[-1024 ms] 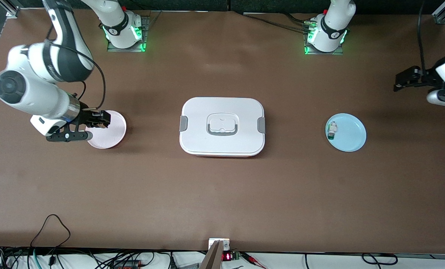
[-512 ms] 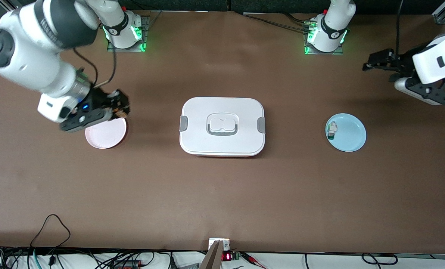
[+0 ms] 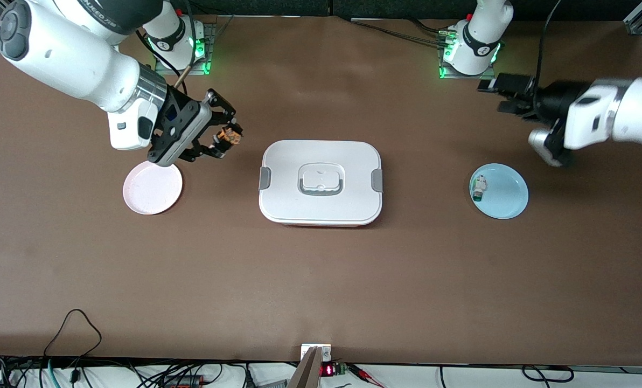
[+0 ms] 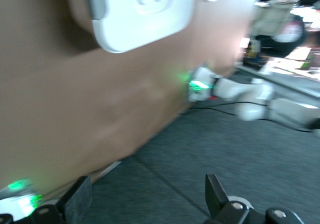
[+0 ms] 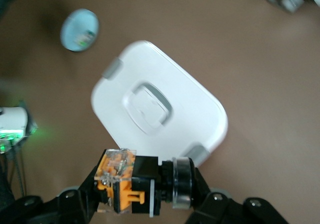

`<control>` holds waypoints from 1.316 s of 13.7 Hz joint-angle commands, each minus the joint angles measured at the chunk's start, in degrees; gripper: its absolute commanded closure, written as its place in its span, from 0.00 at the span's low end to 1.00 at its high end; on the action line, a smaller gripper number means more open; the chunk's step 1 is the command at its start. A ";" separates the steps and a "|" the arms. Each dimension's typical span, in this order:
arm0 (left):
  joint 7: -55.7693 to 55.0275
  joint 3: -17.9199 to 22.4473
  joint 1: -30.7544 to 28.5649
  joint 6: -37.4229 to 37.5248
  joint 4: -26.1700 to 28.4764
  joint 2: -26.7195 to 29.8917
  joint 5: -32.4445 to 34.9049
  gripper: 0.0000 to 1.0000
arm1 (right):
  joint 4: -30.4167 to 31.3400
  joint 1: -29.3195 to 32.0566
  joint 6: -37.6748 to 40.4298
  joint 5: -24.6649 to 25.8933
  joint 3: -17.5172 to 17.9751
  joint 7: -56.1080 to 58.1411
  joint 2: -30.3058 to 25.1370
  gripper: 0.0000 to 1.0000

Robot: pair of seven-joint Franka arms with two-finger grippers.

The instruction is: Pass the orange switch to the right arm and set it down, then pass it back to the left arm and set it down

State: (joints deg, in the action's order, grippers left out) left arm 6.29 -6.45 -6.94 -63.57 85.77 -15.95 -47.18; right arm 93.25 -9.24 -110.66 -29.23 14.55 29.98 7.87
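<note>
My right gripper [image 3: 223, 138] hangs over the bare table between the pink plate [image 3: 153, 188] and the box [image 3: 321, 182], shut on the orange switch [image 3: 229, 137]. In the right wrist view the orange switch [image 5: 131, 186] lies crosswise between the fingers, its orange block at one end and a silver ring at the other, with the white box [image 5: 160, 109] below it. My left gripper [image 3: 497, 96] hovers over the table near the left arm's base, open and empty. The left wrist view shows its two fingers [image 4: 215, 200] wide apart.
A blue plate [image 3: 507, 202] toward the left arm's end holds a small white-and-green part [image 3: 479, 187]. The pink plate has nothing on it. The box stands mid-table between the two plates, lid on, grey clips at both ends.
The right gripper has risen from the pink plate with the switch and swung toward the box. The left gripper has come in from the table's end toward the left arm's base.
</note>
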 commanded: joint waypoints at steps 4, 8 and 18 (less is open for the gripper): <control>-12.07 0.13 -1.32 -1.62 2.28 -5.23 -18.71 0.00 | -0.88 -3.59 -7.28 -19.33 0.13 25.97 2.50 0.58; -24.97 -1.28 2.70 -11.45 2.73 -4.97 -26.19 0.00 | -0.88 -5.08 -9.48 -37.09 0.13 42.41 5.83 0.59; -35.30 -1.28 18.26 -36.07 2.73 -4.09 -32.10 0.01 | -2.72 -10.53 -13.70 -53.22 0.13 51.24 12.43 0.61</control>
State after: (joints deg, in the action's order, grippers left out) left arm -28.10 -8.46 9.15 -95.41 87.24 -21.44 -77.82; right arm 93.00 -18.82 -123.33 -80.78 14.76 80.32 19.21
